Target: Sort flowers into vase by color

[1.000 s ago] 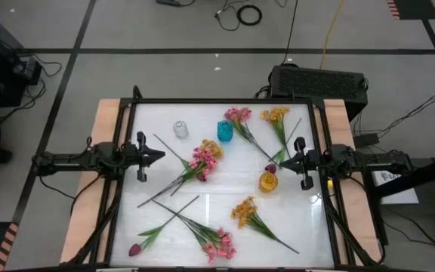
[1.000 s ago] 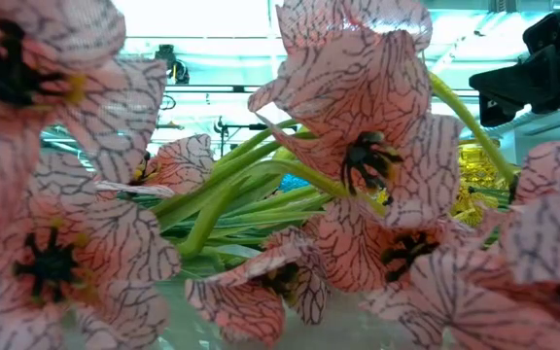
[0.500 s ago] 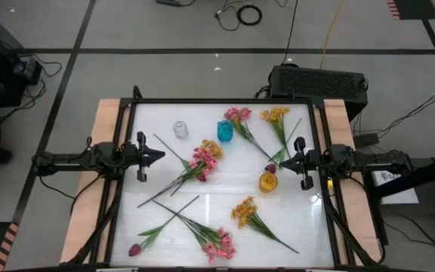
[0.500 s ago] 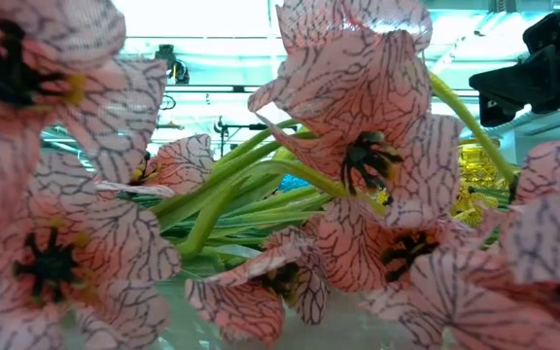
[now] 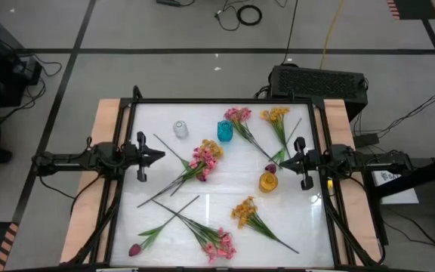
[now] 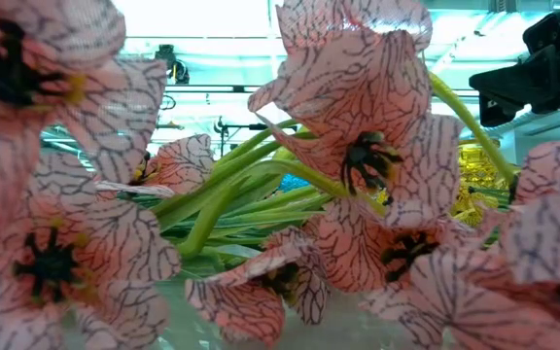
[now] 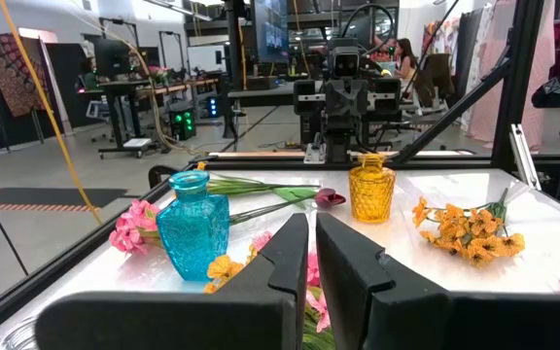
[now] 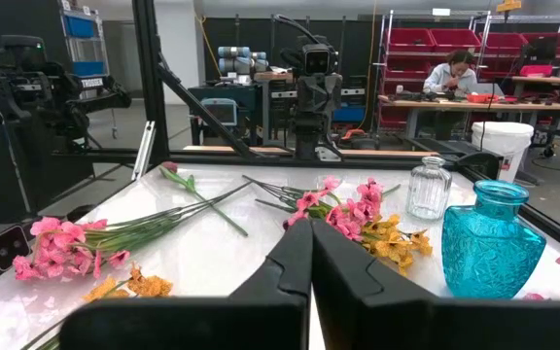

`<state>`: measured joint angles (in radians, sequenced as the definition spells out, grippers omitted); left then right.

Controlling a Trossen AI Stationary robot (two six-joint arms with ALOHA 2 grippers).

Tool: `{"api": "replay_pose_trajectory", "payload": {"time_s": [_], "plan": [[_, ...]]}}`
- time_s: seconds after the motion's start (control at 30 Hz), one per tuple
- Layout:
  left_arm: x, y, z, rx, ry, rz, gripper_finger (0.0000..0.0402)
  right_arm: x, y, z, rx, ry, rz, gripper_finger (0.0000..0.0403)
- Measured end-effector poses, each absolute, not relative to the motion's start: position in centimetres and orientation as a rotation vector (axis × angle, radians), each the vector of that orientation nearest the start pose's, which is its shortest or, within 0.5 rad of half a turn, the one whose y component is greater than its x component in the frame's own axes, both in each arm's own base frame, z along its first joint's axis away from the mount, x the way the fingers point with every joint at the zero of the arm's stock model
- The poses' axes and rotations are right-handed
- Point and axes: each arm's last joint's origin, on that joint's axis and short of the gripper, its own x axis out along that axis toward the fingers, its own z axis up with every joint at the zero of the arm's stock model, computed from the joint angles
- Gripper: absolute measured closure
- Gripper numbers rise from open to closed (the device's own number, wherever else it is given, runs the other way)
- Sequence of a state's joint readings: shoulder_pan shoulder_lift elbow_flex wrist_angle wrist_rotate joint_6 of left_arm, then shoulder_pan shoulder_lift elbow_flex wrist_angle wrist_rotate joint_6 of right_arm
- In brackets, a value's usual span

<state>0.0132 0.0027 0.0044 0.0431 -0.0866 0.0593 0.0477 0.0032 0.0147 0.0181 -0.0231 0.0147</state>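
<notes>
With sorting not yet begun, the left gripper (image 5: 143, 156) at nine o'clock and the right gripper (image 5: 300, 162) at three o'clock hover with fingers nearly closed and empty, because the green-stemmed pink and yellow-orange artificial flower sprays (image 5: 199, 162) lie loose around the small teal (image 5: 225, 131), amber (image 5: 268, 181) and clear glass vases (image 5: 180, 129).

Pink flowers (image 5: 202, 160) and yellow-orange flowers (image 5: 243, 210) are seen on the white table (image 5: 165, 189); the vases are turquoise (image 5: 225, 131), amber (image 5: 268, 181) and clear (image 5: 180, 128).
</notes>
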Motion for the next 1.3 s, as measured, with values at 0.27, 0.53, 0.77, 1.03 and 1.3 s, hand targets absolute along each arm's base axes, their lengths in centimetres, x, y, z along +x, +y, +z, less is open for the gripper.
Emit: {"api": "replay_pose_trajectory", "payload": {"time_s": [0.27, 0.53, 0.77, 1.03, 1.3], "plan": [[9.7, 0.4, 16.9, 0.058, -0.042, 0.101, 0.0367, 9.7, 0.5, 17.0, 0.015, -0.030, 0.071, 0.0403], [9.7, 0.4, 16.9, 0.058, -0.042, 0.101, 0.0367, 9.7, 0.5, 17.0, 0.015, -0.029, 0.071, 0.0403], [9.7, 0.4, 16.9, 0.058, -0.042, 0.101, 0.0367, 9.7, 0.5, 17.2, -0.039, -0.049, 0.070, 0.0403], [9.7, 0.4, 16.9, 0.058, -0.042, 0.101, 0.0367, 9.6, 0.5, 18.3, 0.138, -0.082, 0.081, 0.0403], [9.7, 0.4, 16.9, 0.058, -0.039, 0.101, 0.0367, 9.1, 0.4, 28.2, 0.071, -0.173, 0.033, 0.0403]]}}
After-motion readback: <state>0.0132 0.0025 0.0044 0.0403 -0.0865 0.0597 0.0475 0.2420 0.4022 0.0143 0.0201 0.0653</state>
